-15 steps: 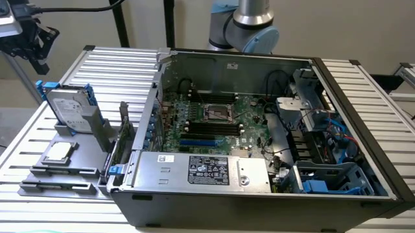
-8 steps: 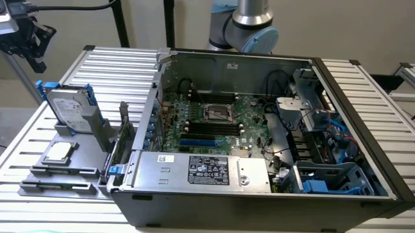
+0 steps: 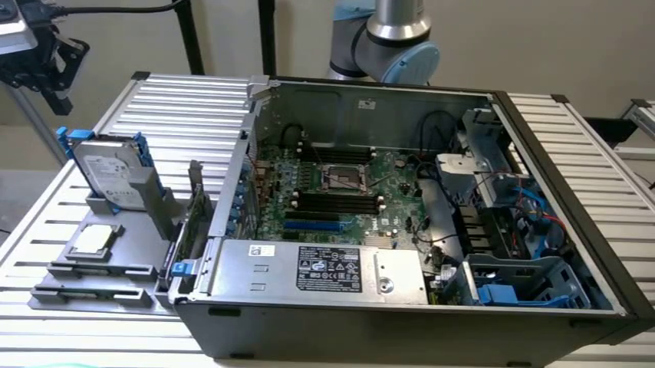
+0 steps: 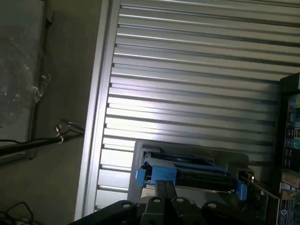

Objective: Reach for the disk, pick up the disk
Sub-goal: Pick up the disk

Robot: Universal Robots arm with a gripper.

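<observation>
- Pincer of dark metal [image 4: 164,185] — its two fingers lie pressed together with nothing between them, so it holds nothing.
- In the wrist view it hangs above and apart from the disk [image 4: 197,176], a rectangular grey metal hard drive with a white label and blue plastic rails. It looks down on the drive's upper edge and makes no contact.
- In the exterior view the disk [image 3: 107,176] stands on edge in a grey plastic slotted stand [image 3: 138,207] on the ribbed aluminium table [image 3: 184,100]. This is at the exterior view's left, just beside the open black computer case [image 3: 307,330]. Upright like this, its top edge and rails are offered to a grasp from above.
- A small flat silver square chip [image 3: 90,240] lies in a lower tray of the same stand, near the drive but apart from it.
- Judgement: the reach is under way — the pick-up not yet begun.
</observation>
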